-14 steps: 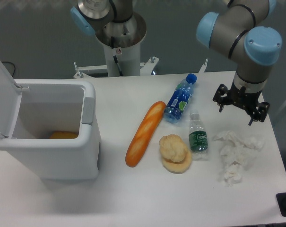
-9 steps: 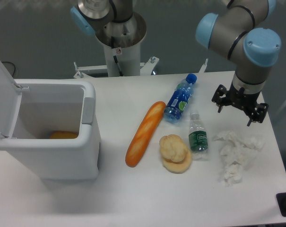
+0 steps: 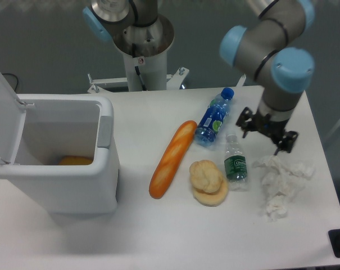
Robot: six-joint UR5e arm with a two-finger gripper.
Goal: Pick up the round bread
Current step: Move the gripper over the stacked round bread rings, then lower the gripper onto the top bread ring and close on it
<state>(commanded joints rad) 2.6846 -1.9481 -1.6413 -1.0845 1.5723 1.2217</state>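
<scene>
The round bread (image 3: 205, 175), a pale beige bumpy bun, lies near the table's middle, resting on top of a flatter golden bread (image 3: 212, 196). My gripper (image 3: 264, 135) hangs open above the table, up and to the right of the round bread, just right of a small green-label bottle (image 3: 235, 162). Nothing is between its fingers.
A long orange baguette (image 3: 172, 157) lies left of the round bread. A blue-label bottle (image 3: 213, 117) lies behind it. Crumpled white tissues (image 3: 281, 183) sit at the right. An open white bin (image 3: 57, 152) with something orange inside stands at the left.
The arm and gripper have shifted left, from over the table's right edge toward the small green-label bottle. The objects on the table have not moved.
</scene>
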